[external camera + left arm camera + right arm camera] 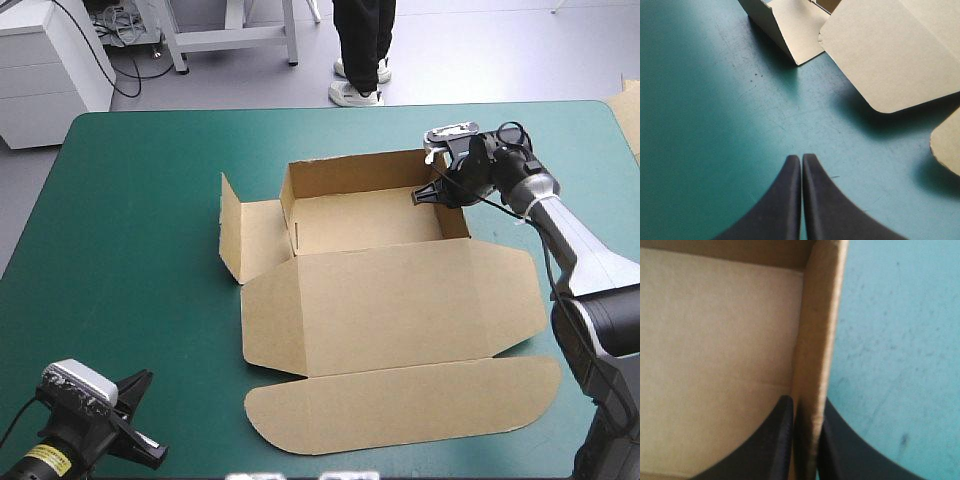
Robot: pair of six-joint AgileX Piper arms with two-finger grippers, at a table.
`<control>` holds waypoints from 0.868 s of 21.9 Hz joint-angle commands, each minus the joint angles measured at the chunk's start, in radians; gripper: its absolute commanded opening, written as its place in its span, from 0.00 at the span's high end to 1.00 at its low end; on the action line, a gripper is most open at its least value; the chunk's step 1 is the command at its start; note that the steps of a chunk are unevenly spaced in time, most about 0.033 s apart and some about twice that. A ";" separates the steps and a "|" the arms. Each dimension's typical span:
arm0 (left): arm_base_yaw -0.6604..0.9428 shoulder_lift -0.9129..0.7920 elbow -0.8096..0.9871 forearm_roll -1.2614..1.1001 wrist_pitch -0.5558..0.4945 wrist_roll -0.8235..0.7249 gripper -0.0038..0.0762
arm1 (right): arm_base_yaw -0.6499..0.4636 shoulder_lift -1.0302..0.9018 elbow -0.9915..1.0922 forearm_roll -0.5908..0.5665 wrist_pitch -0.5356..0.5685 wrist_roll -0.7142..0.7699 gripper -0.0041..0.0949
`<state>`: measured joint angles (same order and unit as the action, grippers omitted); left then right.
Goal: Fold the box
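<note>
From above, the box [390, 300] lies mid-table, long axis left to right, my right claw [432, 193] at its right wall [456, 215], my left claw [135, 410] well apart at the near-left corner; the left wrist shows that claw clenched on nothing (box [890, 50] ahead); the right wrist shows my fingers [775, 440] pinching the wall between them.

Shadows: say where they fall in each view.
High view: only faint shadow hugs the box on the cover. Left wrist view: dark shadows lie under the lid corners and beside the raised flap. Right wrist view: the tray's far wall is shaded.
</note>
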<state>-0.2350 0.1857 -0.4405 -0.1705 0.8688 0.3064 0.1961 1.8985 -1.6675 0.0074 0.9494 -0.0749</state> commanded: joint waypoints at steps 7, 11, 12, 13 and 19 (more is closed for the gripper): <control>0.002 0.011 -0.024 -0.008 -0.062 -0.011 0.96 | 0.003 -0.055 -0.315 -0.024 0.303 -0.013 0.48; 0.002 0.011 -0.024 -0.008 -0.062 -0.011 0.96 | 0.003 -0.100 -0.335 -0.029 0.303 -0.006 0.47; 0.002 0.011 -0.024 -0.008 -0.062 -0.011 0.96 | 0.003 -0.100 -0.335 -0.035 0.303 0.004 0.47; 0.002 0.011 -0.024 -0.008 -0.062 -0.011 0.96 | 0.003 -0.093 -0.335 -0.049 0.303 0.022 0.47; 0.002 0.011 -0.024 -0.008 -0.064 -0.011 0.96 | 0.003 0.036 -0.335 -0.075 0.303 0.037 0.48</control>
<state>-0.2350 0.1857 -0.4398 -0.1680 0.8697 0.3037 0.1990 1.9430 -1.9746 -0.0552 1.2470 -0.0402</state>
